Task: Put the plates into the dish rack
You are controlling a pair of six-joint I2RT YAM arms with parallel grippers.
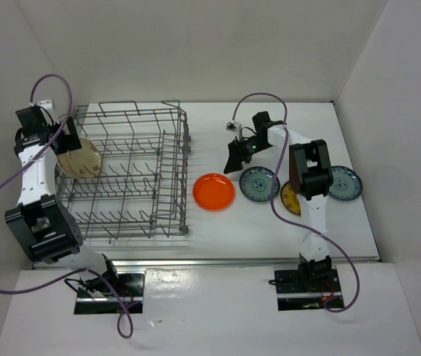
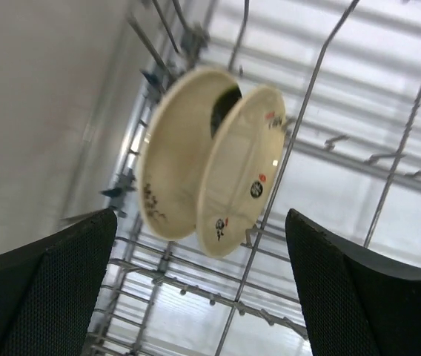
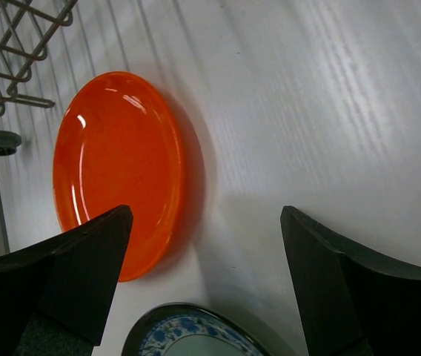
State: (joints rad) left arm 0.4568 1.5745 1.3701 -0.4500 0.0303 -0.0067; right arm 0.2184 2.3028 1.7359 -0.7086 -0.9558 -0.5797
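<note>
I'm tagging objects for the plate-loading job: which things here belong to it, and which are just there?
Belongs to the job:
dish rack
two cream plates, standing in it
orange plate
blue-and-white plate
yellow plate, partly hidden
bluish patterned plate, far right

Just there:
purple cables
table

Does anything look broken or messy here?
Nothing looks broken or spilled. The only slightly odd thing is the two cream plates at the left end of the dish rack. They sit on edge but lean at a tilt instead of standing straight up.
</note>
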